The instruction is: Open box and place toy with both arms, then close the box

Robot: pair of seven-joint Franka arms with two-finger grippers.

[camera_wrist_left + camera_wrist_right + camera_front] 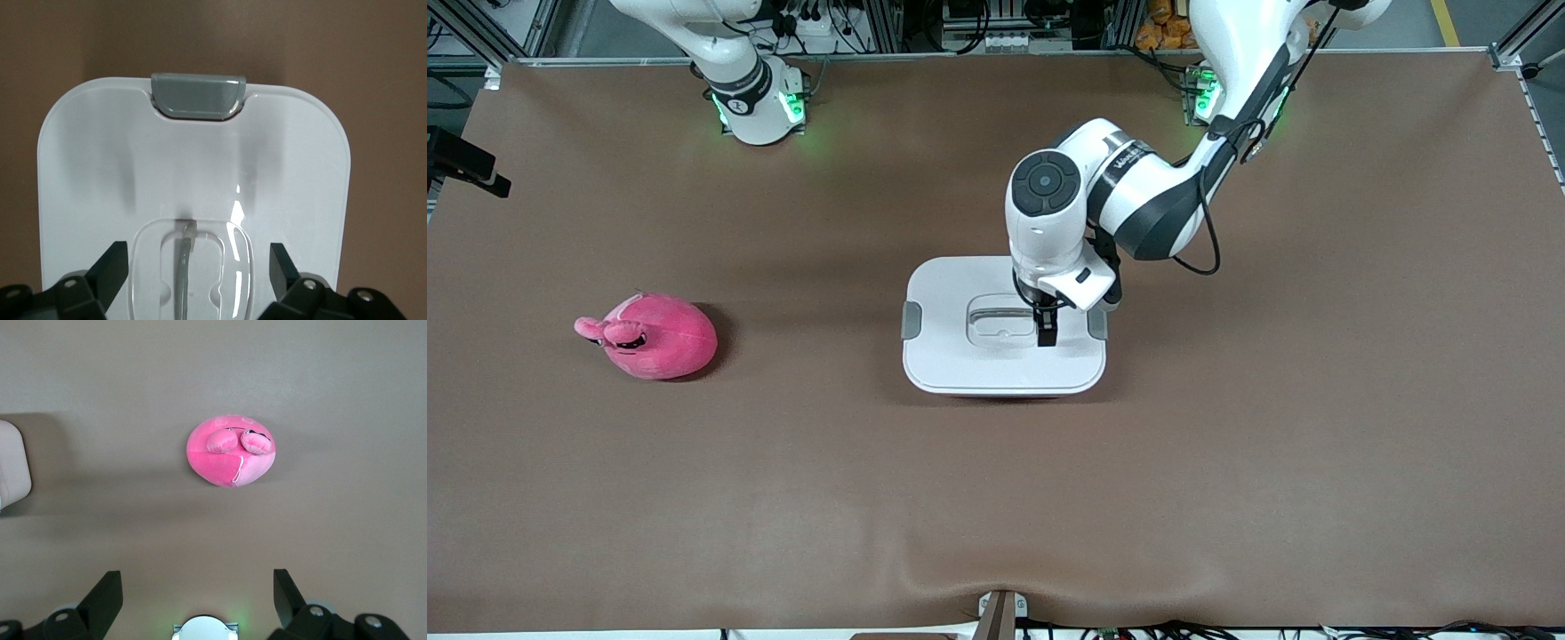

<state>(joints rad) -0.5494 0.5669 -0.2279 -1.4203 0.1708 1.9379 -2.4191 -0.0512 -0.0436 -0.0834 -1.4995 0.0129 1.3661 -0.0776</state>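
The box (1005, 351) sits in the middle of the table (1227, 444) with its white lid (193, 167) on, so nothing is done yet. The left gripper (1047, 331) is low over the lid's handle (190, 263), fingers wide, holding nothing. The toy (654, 336) lies well apart, toward the right arm's end. The right gripper (193, 597) waits up high over bare table, also wide and holding nothing.

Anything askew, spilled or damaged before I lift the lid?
Nothing stands out. The box sits flat with its lid on and a grey clip in place. The left gripper is open over the lid's handle. The toy lies apart, toward the right arm's end; the right gripper waits open.
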